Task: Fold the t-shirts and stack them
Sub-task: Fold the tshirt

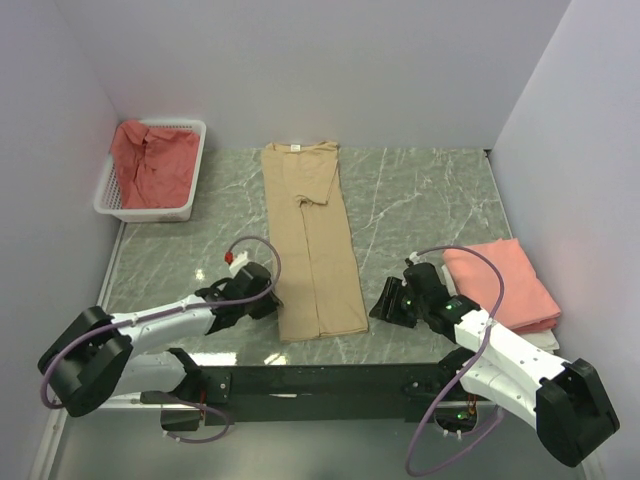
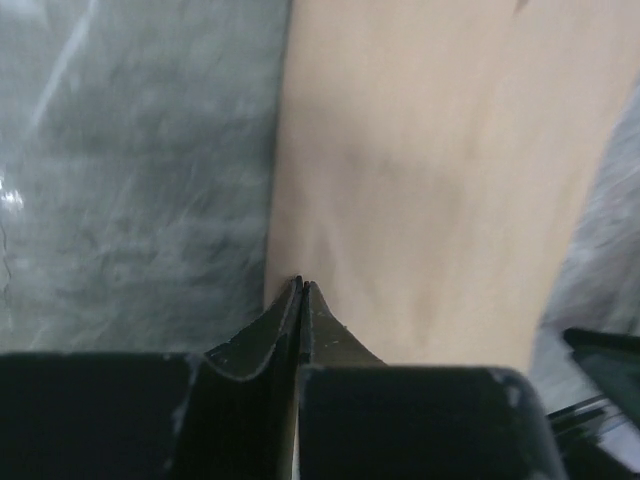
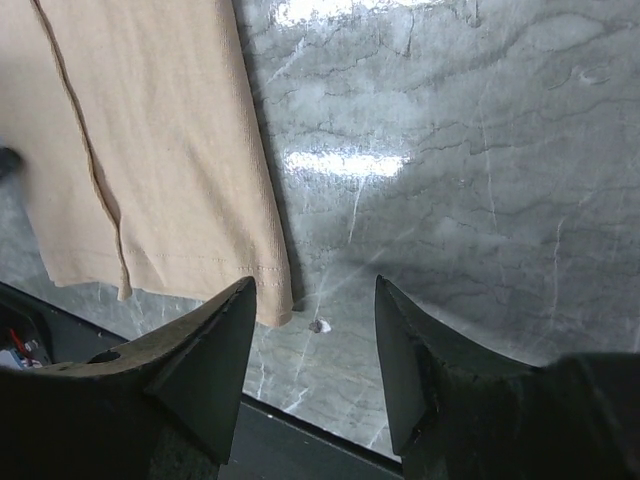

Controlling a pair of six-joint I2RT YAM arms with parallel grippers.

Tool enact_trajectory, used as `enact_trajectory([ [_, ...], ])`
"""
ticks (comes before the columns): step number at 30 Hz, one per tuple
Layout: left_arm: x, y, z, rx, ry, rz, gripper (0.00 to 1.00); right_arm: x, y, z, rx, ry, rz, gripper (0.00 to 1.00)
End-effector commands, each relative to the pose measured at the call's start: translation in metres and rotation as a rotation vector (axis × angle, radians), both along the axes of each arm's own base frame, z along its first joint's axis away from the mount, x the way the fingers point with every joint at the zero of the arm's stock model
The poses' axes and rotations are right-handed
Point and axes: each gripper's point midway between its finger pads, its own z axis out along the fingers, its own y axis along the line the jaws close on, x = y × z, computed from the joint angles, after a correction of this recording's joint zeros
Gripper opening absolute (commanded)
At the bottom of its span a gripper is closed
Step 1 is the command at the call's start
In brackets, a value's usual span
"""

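Though unreadable, label (image 1: 295,147) on tan t-shirt (image 1: 315,240)

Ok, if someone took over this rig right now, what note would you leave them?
Left gripper: shut at the near left edge of the tan shirt; unclear whether it pinches cloth.
Right gripper: open beside the near right corner, holding nothing.
Done: tan shirt folded into a long strip mid-table; pink shirt folded at the right.
Left: probably fold the strip crosswise and stack it on the pink one; red shirt lies crumpled in the basket.
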Motion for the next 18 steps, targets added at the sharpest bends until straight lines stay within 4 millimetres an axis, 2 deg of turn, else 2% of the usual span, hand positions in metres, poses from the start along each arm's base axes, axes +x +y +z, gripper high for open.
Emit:
enact_trajectory([
  [1, -0.016, -0.016, -0.010, -0.033, 0.019, -0.050, 0.06, 0.007, 0.006, 0.011, 0.014, -0.044, 0.025, 0.58],
  [4, -0.033, -0.014, -0.024, -0.015, 0.062, -0.067, 0.06, 0.009, 0.007, 0.013, 0.013, -0.051, 0.029, 0.58],
  [7, -0.041, -0.010, -0.028, 0.002, 0.075, -0.068, 0.05, 0.008, 0.010, 0.014, 0.017, -0.046, 0.041, 0.57],
  [9, -0.043, -0.008, -0.024, 0.001, 0.071, -0.066, 0.06, 0.008, 0.012, 0.015, 0.021, -0.045, 0.050, 0.57],
  [13, -0.043, -0.006, -0.006, -0.016, 0.034, -0.066, 0.08, 0.007, 0.014, 0.014, 0.008, -0.041, 0.063, 0.57],
  [18, -0.050, -0.009, 0.001, -0.038, 0.031, -0.111, 0.10, 0.001, 0.015, 0.005, -0.013, -0.013, 0.082, 0.56],
])
